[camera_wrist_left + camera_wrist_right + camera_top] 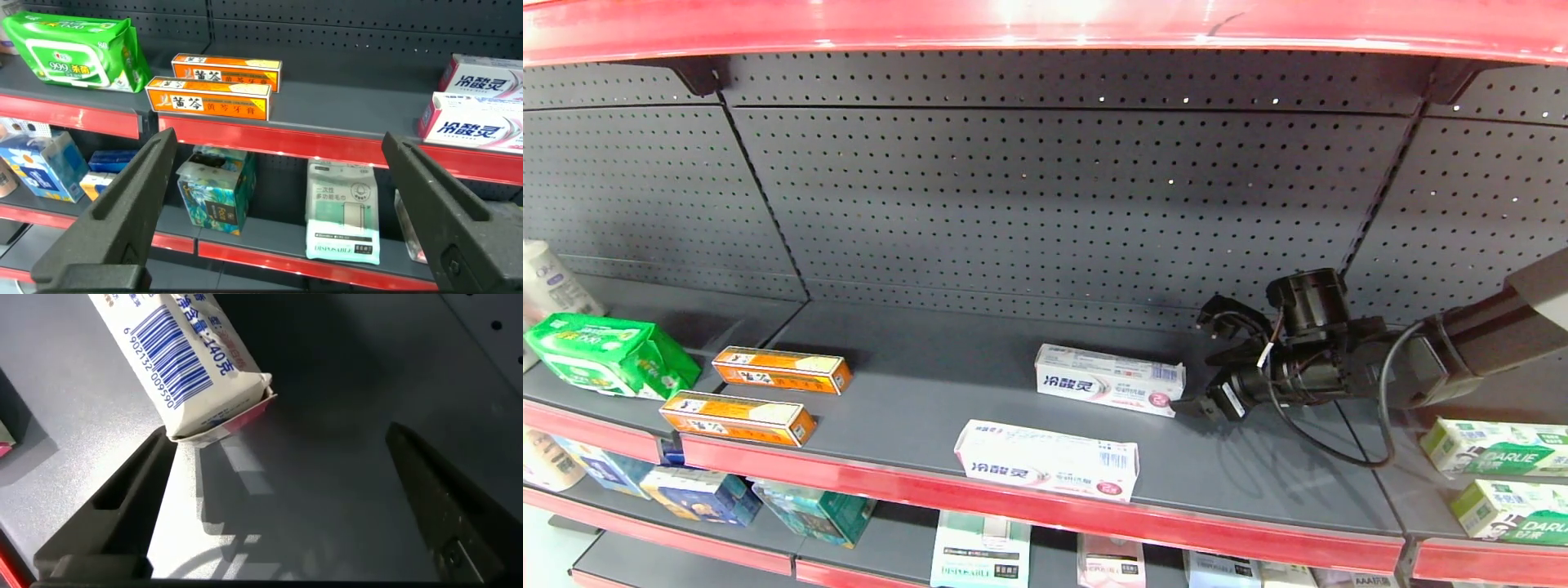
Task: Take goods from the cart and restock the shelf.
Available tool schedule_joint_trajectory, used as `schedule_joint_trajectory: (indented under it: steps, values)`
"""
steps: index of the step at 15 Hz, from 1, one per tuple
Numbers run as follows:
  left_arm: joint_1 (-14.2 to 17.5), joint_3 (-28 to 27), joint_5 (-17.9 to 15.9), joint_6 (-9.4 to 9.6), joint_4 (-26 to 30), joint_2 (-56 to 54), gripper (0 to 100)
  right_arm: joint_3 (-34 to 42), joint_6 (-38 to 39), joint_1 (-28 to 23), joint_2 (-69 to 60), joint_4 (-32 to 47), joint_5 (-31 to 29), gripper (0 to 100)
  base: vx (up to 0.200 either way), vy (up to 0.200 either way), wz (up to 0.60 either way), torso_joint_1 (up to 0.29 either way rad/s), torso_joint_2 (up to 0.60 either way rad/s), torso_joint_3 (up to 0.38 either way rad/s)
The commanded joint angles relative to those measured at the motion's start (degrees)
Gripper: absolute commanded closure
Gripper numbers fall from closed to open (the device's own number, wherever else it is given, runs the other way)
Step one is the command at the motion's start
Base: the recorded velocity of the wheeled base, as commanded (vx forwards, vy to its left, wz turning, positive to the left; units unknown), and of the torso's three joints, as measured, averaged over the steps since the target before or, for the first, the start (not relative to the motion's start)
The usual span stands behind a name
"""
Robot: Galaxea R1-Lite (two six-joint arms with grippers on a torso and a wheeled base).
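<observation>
On the grey shelf board (915,376) lie two white toothpaste boxes, one at the back (1107,380) and one at the front edge (1045,459). My right gripper (1199,359) hovers just above the board at the back box's right end, open, with nothing between its fingers. In the right wrist view that box's end flap (188,367) lies just beyond the open gripper (278,531), right at the left finger's tip. My left gripper (278,212) is open and empty in front of the shelf's red edge, facing the lower shelf.
Two orange boxes (783,369) (737,417) and a green wipes pack (609,354) lie to the left. Green-and-white boxes (1499,447) sit on the right bay. Below are a teal box (214,189) and a white-green pack (343,208). Bare board lies between the orange and white boxes.
</observation>
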Motion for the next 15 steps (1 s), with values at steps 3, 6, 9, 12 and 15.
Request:
schedule_joint_trajectory:
  steps: [3,6,9,12,15]
  values:
    - [0.0,0.0,0.0,-0.02,0.0,0.0,0,0.3,0.0,0.1,-0.4,0.0,0.0,0,0.000,0.000,0.00,0.000,0.00,0.000]
    - [0.0,0.0,0.1,-0.02,0.0,0.0,0,3.2,0.1,0.0,-3.5,0.0,0.0,0,0.000,0.000,0.00,0.000,0.00,0.000]
    - [0.0,0.0,0.0,-0.02,0.0,0.0,0,8.3,1.7,-2.2,-9.2,0.0,0.0,0,0.000,0.000,0.00,0.000,0.00,0.000]
    - [0.1,0.0,0.0,-0.02,0.0,0.0,0,12.6,5.9,-4.8,-16.5,-0.1,-0.1,0,0.000,0.000,0.00,0.000,0.00,0.000]
    - [0.1,0.0,0.0,-0.02,0.0,0.0,0,16.9,10.0,-9.1,-24.5,-0.2,-2.1,0,0.000,0.000,0.00,0.000,0.00,0.000]
